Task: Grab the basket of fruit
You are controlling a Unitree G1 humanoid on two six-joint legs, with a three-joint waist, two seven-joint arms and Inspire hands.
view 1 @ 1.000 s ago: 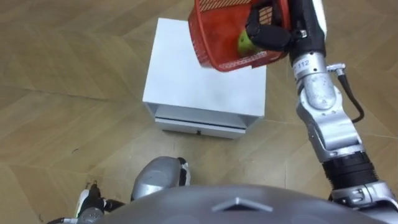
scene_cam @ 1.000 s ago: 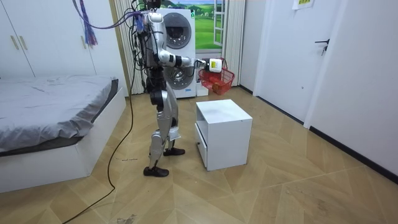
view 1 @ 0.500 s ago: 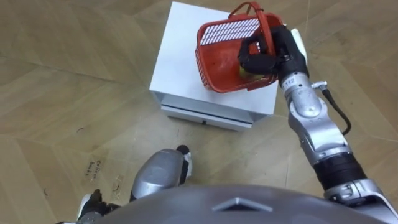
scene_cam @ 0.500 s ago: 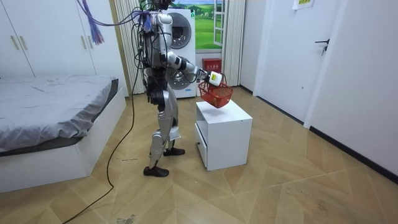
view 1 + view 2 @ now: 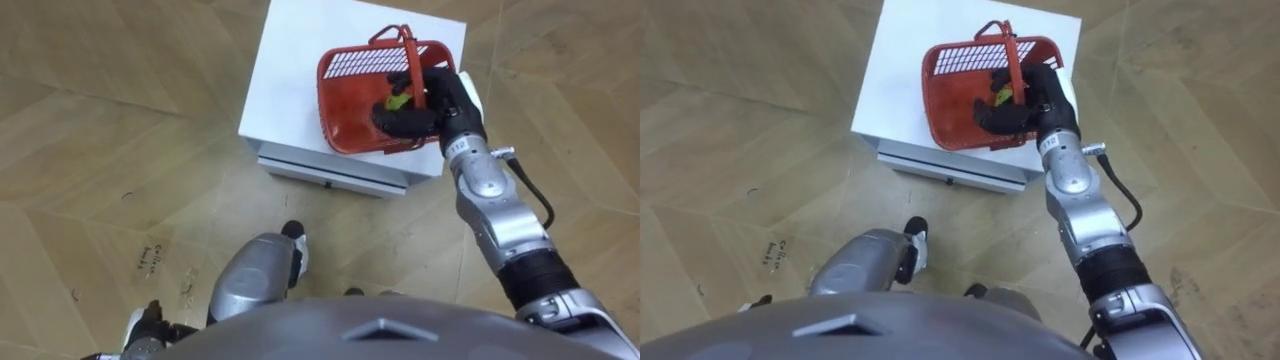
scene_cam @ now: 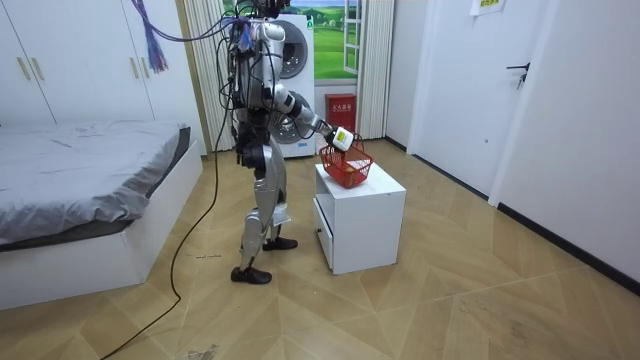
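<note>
Obs.: red fruit basket (image 5: 352, 95), upper centre of the eye view, is down at the top of the white drawer cabinet (image 5: 290, 85), lower than a second ago; contact unclear. Right hand (image 5: 425, 100) stays curled round its handle, green fruit (image 5: 397, 100) inside. Judged: it is being lowered, so the pick-up is already made.

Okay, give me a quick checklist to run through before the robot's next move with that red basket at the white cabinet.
1. Grip: right robot hand curled over the side of the red basket: ok.
2. Load: green fruit inside the basket, beside the fingers: ok.
3. Position: basket within the top of the white cabinet, not past its edges: ok.
4. Contact: whether the basket rests on the top or hangs just above it: cannot tell.
5. Path: the cabinet's drawer is slightly open, sticking out toward the robot: take care.
</note>
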